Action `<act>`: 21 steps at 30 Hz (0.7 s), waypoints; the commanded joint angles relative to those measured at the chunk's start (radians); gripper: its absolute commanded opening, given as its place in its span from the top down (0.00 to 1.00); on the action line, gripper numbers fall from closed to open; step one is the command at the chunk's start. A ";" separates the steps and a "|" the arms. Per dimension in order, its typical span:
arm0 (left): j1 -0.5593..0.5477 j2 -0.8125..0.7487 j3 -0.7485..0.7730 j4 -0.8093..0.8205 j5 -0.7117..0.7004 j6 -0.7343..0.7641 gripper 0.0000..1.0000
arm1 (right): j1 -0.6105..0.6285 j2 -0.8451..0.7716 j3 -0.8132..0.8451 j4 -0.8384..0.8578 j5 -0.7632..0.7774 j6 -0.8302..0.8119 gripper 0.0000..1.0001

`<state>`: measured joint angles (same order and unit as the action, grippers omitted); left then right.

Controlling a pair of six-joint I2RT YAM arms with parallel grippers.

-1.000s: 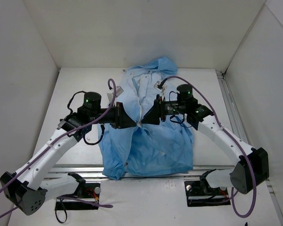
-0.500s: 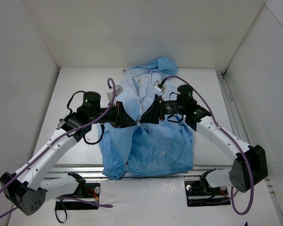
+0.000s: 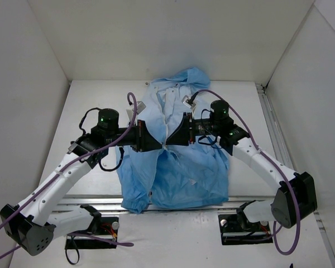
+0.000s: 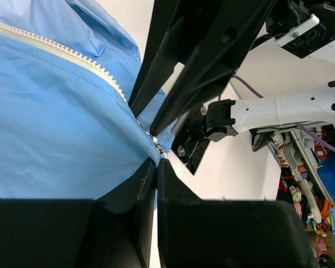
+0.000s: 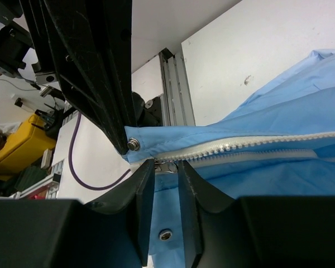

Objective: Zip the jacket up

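Item: the jacket (image 3: 178, 173), light blue, thin, front-up over the white table (image 3: 100, 100) with its middle held up well clear of it, hood (image 3: 190, 77) toward the far wall, hem at the near edge between the two arm bases. Zip: pale teeth (image 5: 257, 142) running along the front opening; the two rows of teeth apart on the stretch seen from the right wrist, the collar end lying spread apart in the overhead view. Slider (image 5: 167, 166): small, metal, at the middle of the garment's front. Snaps: one (image 5: 133, 144) on the placket corner just above the slider, one more (image 5: 165, 234) lower on the cloth. Left gripper (image 3: 161, 146): reaching in from the left side, fingers pressed together with a fold of the blue cloth pinched between them right beside the slider. Right gripper (image 3: 170, 144): reaching in from the right side, tip to tip with the left, fingers (image 5: 142, 190) standing close on either side of the slider with a narrow gap; whether they press on it cannot be told
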<state>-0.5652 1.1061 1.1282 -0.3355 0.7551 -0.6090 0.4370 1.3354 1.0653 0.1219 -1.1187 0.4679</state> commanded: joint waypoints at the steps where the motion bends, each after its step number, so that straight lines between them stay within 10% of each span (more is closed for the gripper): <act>1: 0.007 -0.035 0.012 0.107 0.029 0.003 1.00 | -0.001 -0.010 0.010 0.070 -0.024 0.000 0.81; 8: 0.007 -0.040 0.007 0.105 0.018 0.002 1.00 | -0.001 -0.018 0.016 0.067 -0.029 0.000 1.00; 21: 0.007 -0.054 0.018 0.064 0.038 -0.006 1.00 | 0.014 -0.140 0.005 -0.056 0.224 -0.107 1.00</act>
<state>-0.5629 1.0935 1.1172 -0.3359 0.7551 -0.6094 0.4400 1.2694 1.0550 0.0647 -1.0100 0.4152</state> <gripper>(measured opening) 0.009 0.007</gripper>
